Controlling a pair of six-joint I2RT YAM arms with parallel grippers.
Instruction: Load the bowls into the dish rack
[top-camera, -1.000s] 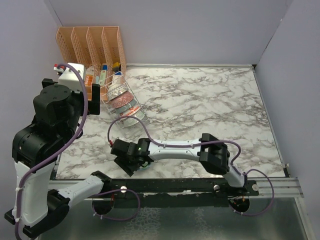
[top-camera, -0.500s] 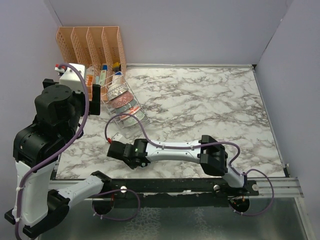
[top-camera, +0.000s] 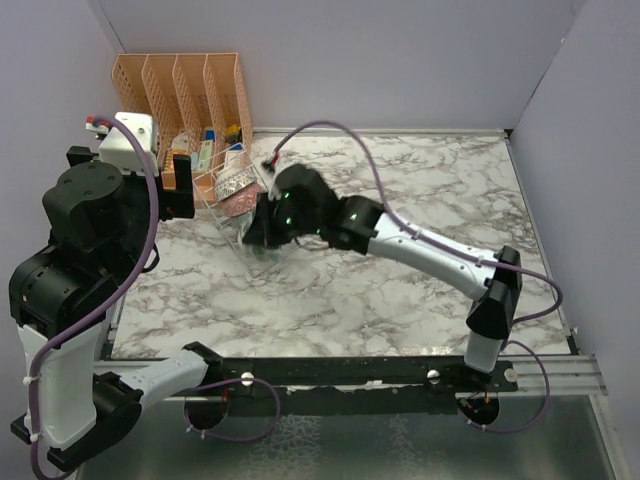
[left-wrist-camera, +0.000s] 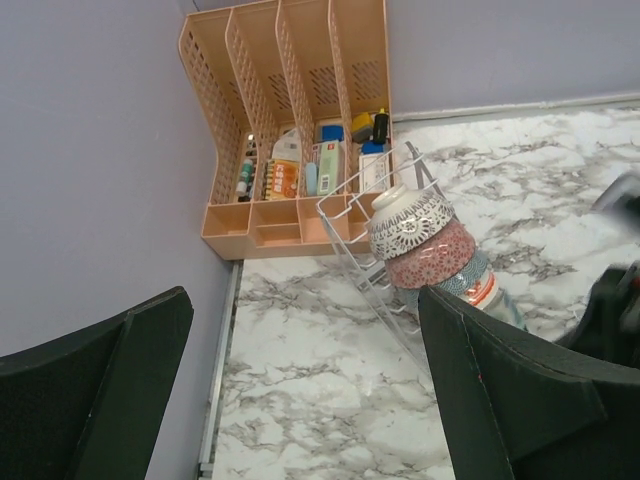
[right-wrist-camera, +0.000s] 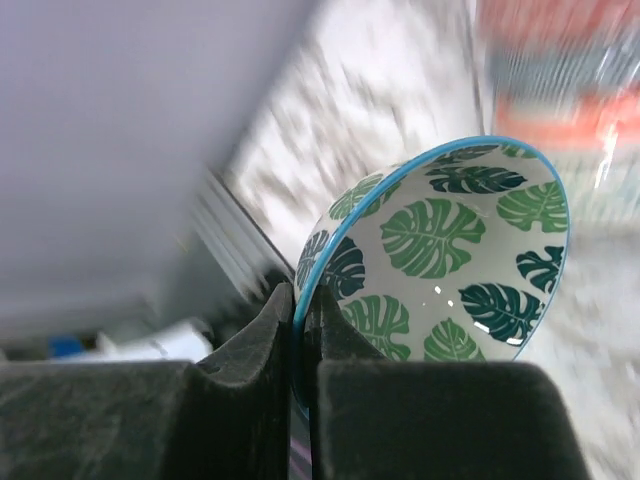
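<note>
My right gripper (right-wrist-camera: 300, 335) is shut on the blue rim of the green leaf-patterned bowl (right-wrist-camera: 450, 255), one pad inside and one outside. From above, the right gripper (top-camera: 258, 238) hangs at the near end of the dish rack (top-camera: 222, 207), a tilted wire box. Inside the rack, three bowls lie in a row: a white lattice bowl (left-wrist-camera: 410, 222), a red-patterned bowl (left-wrist-camera: 430, 257) and a blue-and-orange bowl (left-wrist-camera: 478, 287). My left gripper (left-wrist-camera: 300, 400) is open and holds nothing, to the left of the rack (left-wrist-camera: 355, 255).
An orange slotted organizer (top-camera: 185, 85) with small bottles and boxes stands in the back left corner, touching the rack's far end. Purple walls close the left, back and right sides. The left arm's bulk (top-camera: 90, 250) rises at the table's left edge.
The right gripper closed on the leaf bowl near the table's front edge, then lifted and swung it back to the rack. The left arm barely moved.
</note>
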